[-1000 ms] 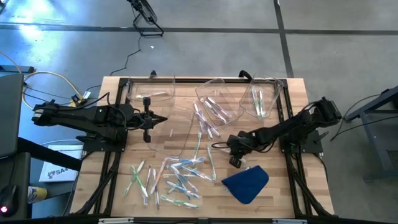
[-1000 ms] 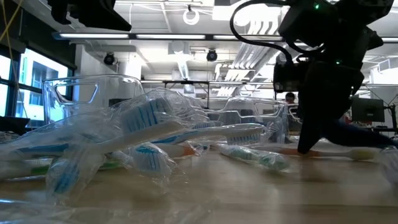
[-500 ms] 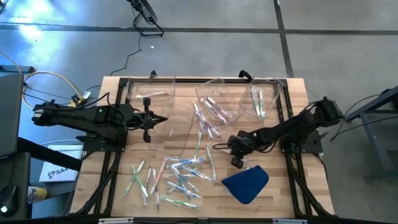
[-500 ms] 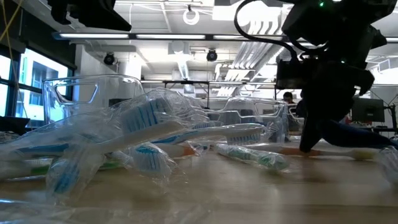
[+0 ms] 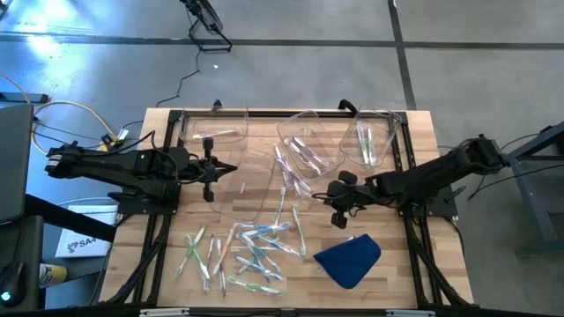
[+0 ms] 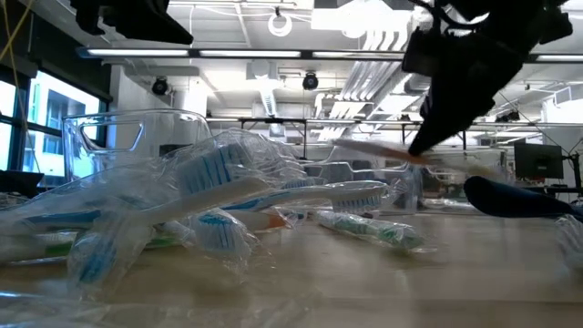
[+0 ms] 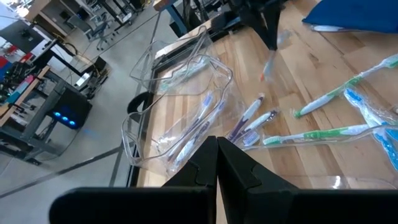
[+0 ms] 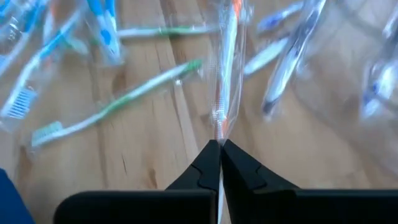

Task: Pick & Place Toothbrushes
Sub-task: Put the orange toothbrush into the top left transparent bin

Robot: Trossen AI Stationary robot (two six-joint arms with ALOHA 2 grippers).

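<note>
Gripping one wrapped toothbrush (image 8: 225, 74), right fingers (image 8: 208, 163) closed, three clear bins (image 5: 310, 141)

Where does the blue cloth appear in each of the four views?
High view: blue cloth at the table's near edge, right of centre.
Low view: dark blue mound at the right.
Left wrist view: top right corner.
Right wrist view: bottom left corner.
Shared landmark: the toothbrush in the right claw.

My own fingers (image 7: 217, 163) were pressed together, holding nothing. Beyond them a clear plastic bin (image 7: 180, 112) held toothbrushes, and green-handled toothbrushes (image 7: 314, 134) lay on the wooden table (image 7: 323, 74).
</note>
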